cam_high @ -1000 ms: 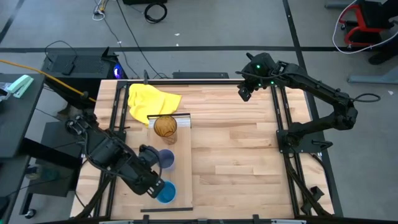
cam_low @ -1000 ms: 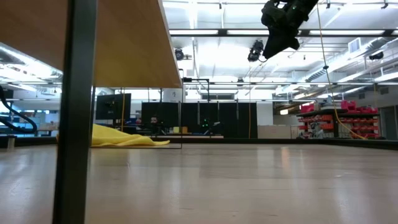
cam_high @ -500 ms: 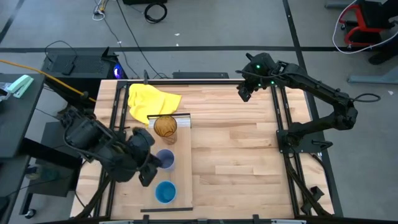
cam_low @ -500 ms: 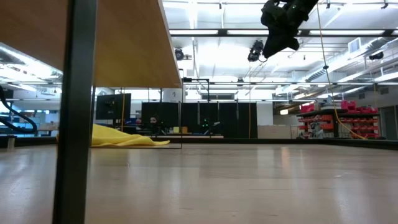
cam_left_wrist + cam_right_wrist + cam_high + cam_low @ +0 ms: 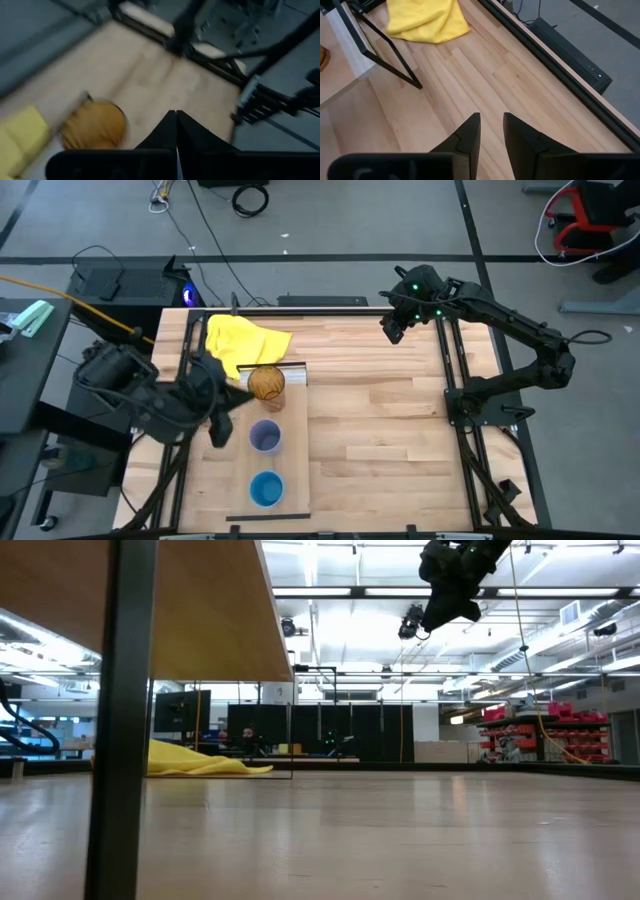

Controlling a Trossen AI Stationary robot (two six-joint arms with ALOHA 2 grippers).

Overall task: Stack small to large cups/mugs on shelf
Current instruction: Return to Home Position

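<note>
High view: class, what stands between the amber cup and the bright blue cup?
The lavender cup, standing on the shelf; the high view shows it.

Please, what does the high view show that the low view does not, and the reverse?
Only the high view: the amber cup, the lavender cup and the blue cup in a row on the shelf, with the left gripper beside them. Only the low view: ceiling lights in the room behind. Both: the yellow cloth and the right gripper, up above the table.
</note>
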